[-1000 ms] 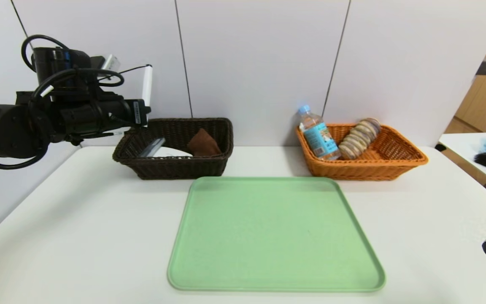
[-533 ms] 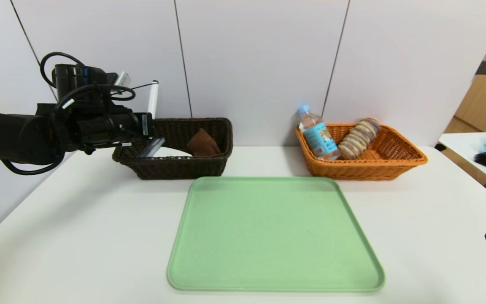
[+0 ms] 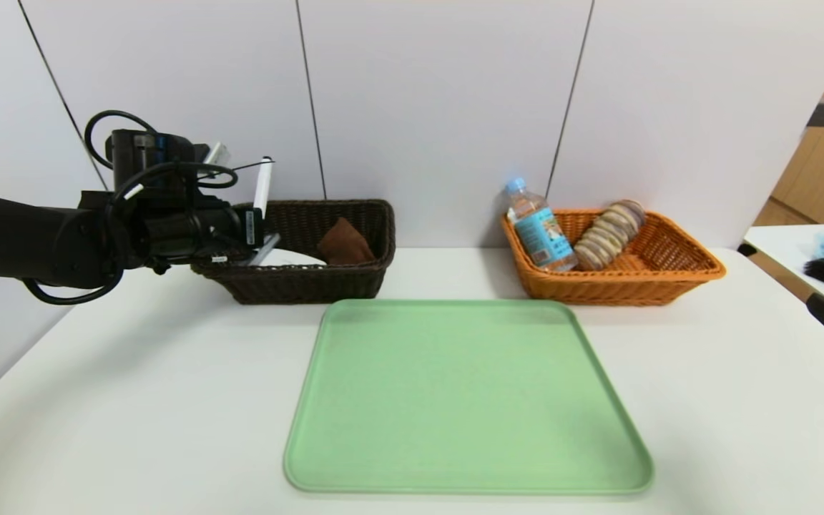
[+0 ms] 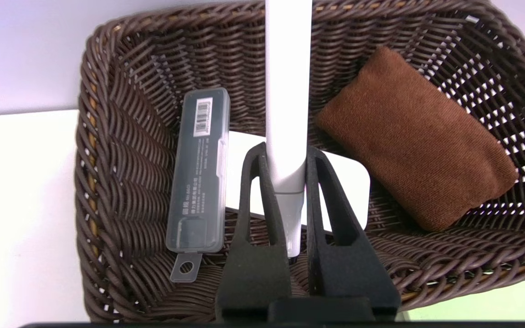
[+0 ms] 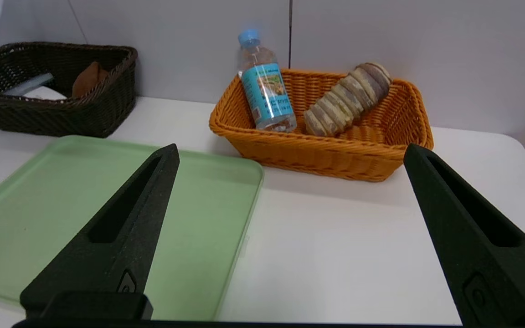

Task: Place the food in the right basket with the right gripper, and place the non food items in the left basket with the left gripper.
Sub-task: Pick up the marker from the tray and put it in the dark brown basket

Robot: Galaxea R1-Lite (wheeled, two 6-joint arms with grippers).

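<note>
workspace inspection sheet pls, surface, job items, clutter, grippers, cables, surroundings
surface: white table with a green tray, nothing on the tray
job's things: brown basket holds a clear case, a brown cloth and a flat white item; orange basket holds a water bottle and a cookie pack
clutter: nothing seen on the table
grippers: left gripper shut on a white pen above the brown basket; right gripper open, raised well above the table
cables: black loops on the left arm
surroundings: white wall panels; side table with a brush and a blue puff
</note>
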